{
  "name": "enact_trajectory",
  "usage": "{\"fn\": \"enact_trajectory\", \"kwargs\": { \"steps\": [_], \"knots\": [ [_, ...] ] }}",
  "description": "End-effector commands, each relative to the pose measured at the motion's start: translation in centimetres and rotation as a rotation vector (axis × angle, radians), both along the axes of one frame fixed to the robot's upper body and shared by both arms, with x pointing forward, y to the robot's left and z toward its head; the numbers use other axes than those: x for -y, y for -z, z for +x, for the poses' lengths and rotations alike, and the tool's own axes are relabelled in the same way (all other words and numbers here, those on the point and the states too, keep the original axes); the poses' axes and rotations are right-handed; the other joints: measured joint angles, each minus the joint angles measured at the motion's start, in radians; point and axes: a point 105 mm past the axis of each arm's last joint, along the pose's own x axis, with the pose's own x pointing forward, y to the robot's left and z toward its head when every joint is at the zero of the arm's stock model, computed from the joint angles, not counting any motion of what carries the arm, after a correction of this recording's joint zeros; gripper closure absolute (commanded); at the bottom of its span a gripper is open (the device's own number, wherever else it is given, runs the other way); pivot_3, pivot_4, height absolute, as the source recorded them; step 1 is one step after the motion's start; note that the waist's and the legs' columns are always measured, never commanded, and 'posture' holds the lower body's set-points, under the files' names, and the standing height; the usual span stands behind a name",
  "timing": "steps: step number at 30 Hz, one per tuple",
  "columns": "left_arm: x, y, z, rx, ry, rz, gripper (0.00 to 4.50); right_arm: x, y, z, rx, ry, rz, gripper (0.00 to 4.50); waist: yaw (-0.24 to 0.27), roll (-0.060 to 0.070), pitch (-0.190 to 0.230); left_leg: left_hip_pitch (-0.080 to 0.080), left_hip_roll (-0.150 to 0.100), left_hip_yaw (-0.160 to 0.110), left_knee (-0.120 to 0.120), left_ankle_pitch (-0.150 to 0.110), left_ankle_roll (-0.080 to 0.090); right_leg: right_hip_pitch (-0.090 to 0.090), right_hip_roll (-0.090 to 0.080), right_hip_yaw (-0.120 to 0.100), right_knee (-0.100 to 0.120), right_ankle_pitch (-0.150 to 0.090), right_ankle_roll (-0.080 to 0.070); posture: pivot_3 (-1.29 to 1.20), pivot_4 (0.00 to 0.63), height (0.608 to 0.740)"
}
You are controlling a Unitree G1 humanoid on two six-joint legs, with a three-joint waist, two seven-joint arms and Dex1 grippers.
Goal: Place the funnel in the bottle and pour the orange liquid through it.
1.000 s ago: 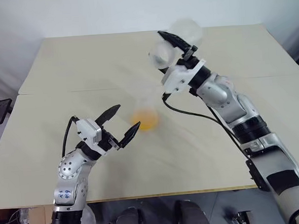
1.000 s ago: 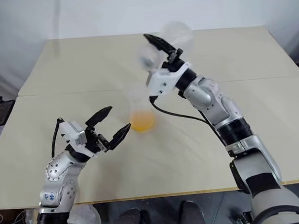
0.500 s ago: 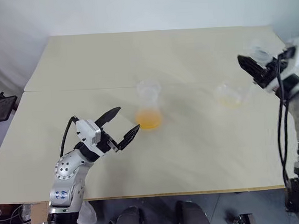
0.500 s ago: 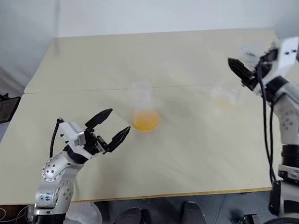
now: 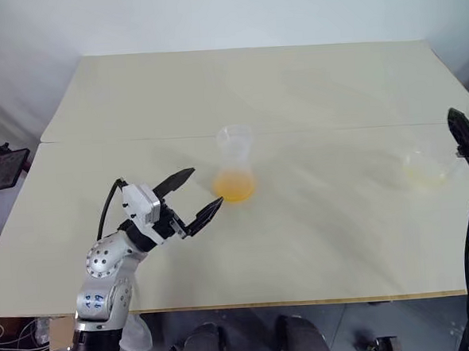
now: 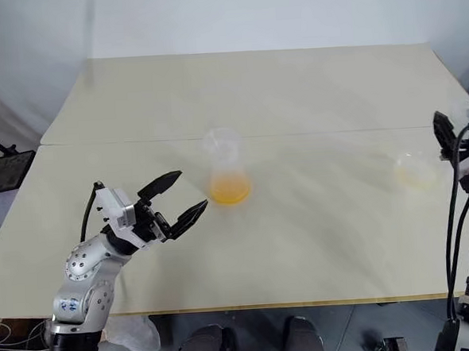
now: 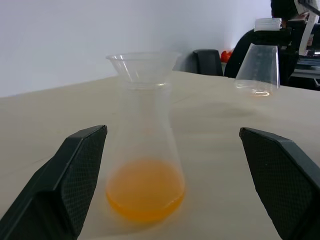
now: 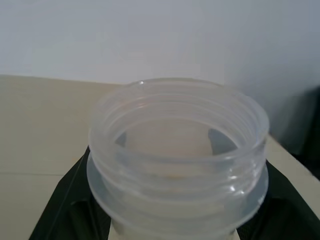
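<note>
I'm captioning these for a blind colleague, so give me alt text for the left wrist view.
A clear bottle with a funnel seated in its neck holds orange liquid at its base, standing on a beige table between the two spread black fingers of the left tool. A conical flask is held by the right gripper behind.

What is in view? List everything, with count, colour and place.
table: 1, pale beige, with a seam across it, under everything.
bottle: 1, clear, upright near the table's middle.
funnel: 1, clear, seated in the bottle's neck.
orange liquid: 1 small pool, yellow-orange, at the bottom of the bottle.
conical vessel: 1, clear, with a faint yellowish trace at its base, by the table's right edge, held at the neck.
left gripper: 1, black fingers, open, just short of the bottle on its left.
right gripper: 1, black fingers, shut on the conical vessel's threaded neck.
</note>
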Motion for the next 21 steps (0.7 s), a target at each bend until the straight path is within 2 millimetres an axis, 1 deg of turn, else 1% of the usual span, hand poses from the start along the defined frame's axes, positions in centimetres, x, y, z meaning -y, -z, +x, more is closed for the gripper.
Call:
{"fn": "enact_trajectory", "kwargs": {
  "steps": [1, 4, 8, 10, 14, 21],
  "knots": [
    [0.1, -1.1, -0.4, 0.040, 0.027, 0.002, 0.00, 1.6, 0.2, -1.2, 0.027, 0.054, 0.054, 2.00, -0.001, 0.000, 0.000, 0.000, 0.000, 0.000, 0.000, 0.000, 0.000, 0.000, 0.000, 0.000, 0.000, 0.000, 0.000, 0.00, 0.150, 0.740],
    [0.1, -1.2, -0.3, 0.041, 0.036, 0.009, 0.00, 1.6, 1.4, -1.3, -0.011, 0.041, 0.084, 2.00, -0.002, 0.000, 0.000, 0.000, 0.000, 0.000, 0.000, 0.000, 0.000, 0.000, 0.000, 0.000, 0.000, 0.000, 0.000, 0.00, 0.150, 0.740],
    [0.1, -1.4, -0.1, 0.046, 0.046, 0.015, 0.00, 1.3, 2.2, -1.6, -0.022, 0.020, 0.129, 2.00, -0.002, 0.000, 0.000, 0.000, 0.000, 0.000, 0.000, 0.000, 0.000, 0.000, 0.000, 0.001, 0.000, 0.000, 0.000, 0.00, 0.150, 0.740],
    [0.0, -1.5, -0.1, 0.046, 0.049, 0.019, 0.00, 1.3, 2.1, -1.8, -0.009, 0.013, 0.156, 1.25, -0.002, 0.000, 0.000, 0.001, 0.000, -0.001, 0.000, 0.000, 0.000, 0.000, 0.001, 0.001, 0.000, 0.000, 0.000, 0.00, 0.150, 0.740],
    [-0.1, -1.5, -0.1, 0.043, 0.052, 0.025, 0.00, 2.1, 1.1, -2.6, 0.047, 0.026, 0.205, 0.02, -0.002, 0.000, 0.000, 0.001, 0.000, -0.001, 0.000, 0.000, 0.000, 0.000, 0.000, 0.001, 0.000, 0.000, 0.000, 0.00, 0.150, 0.740],
    [-0.3, -1.4, -0.1, 0.036, 0.053, 0.030, 0.00, 1.9, -1.8, -4.2, 0.140, -0.004, 0.163, 0.02, 0.001, 0.000, 0.000, 0.001, 0.000, -0.001, 0.000, 0.000, 0.000, 0.000, 0.000, 0.002, 0.000, 0.000, 0.000, 0.00, 0.150, 0.740]
  ]
}}
